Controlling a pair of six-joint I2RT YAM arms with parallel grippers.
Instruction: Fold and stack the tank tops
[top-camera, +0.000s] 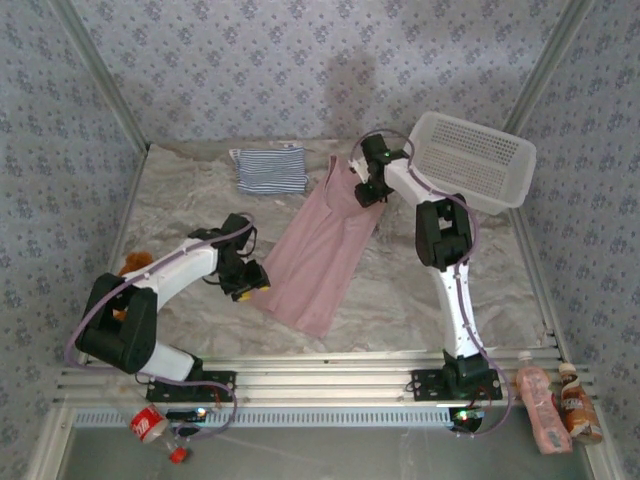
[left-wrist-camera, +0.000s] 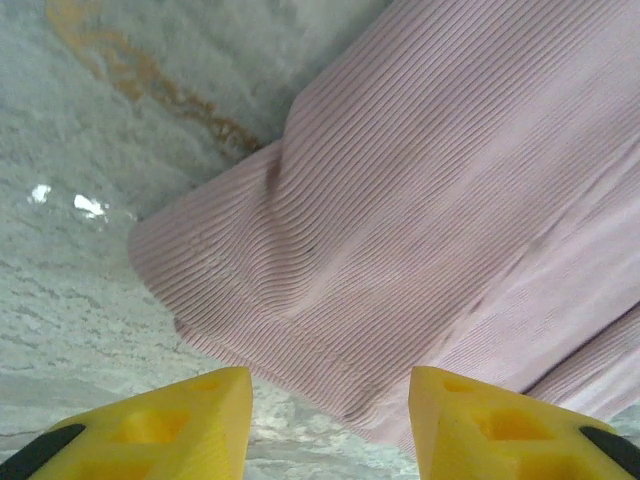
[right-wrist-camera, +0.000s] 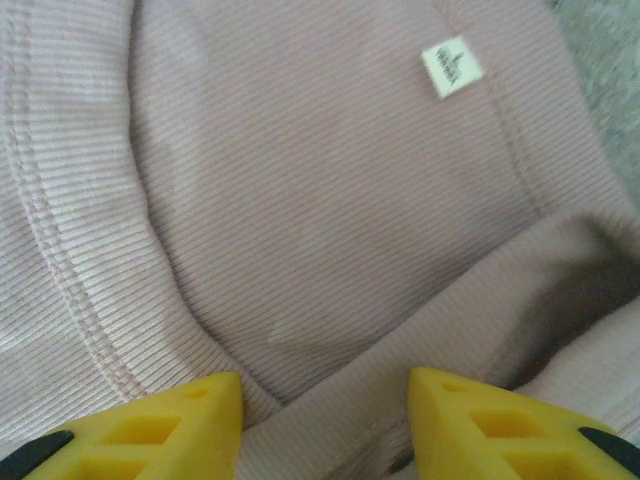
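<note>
The pink tank top (top-camera: 322, 250) lies spread mid-table, with the striped tank top (top-camera: 272, 170) folded behind it. The left gripper (top-camera: 250, 283) (jaws apart, gripping nothing) faces the pink hem. The right gripper (top-camera: 368, 190) gapes likewise over its neckline. The white basket (top-camera: 470, 155) at rear right seems tilted, its lattice floor showing.

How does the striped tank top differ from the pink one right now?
The navy-and-white striped cloth tank top is folded into a small rectangle; the plain dusty pink ribbed tank top lies spread out, much larger. Striped sits toward the back, pink in the middle. Both lie on the table.
</note>
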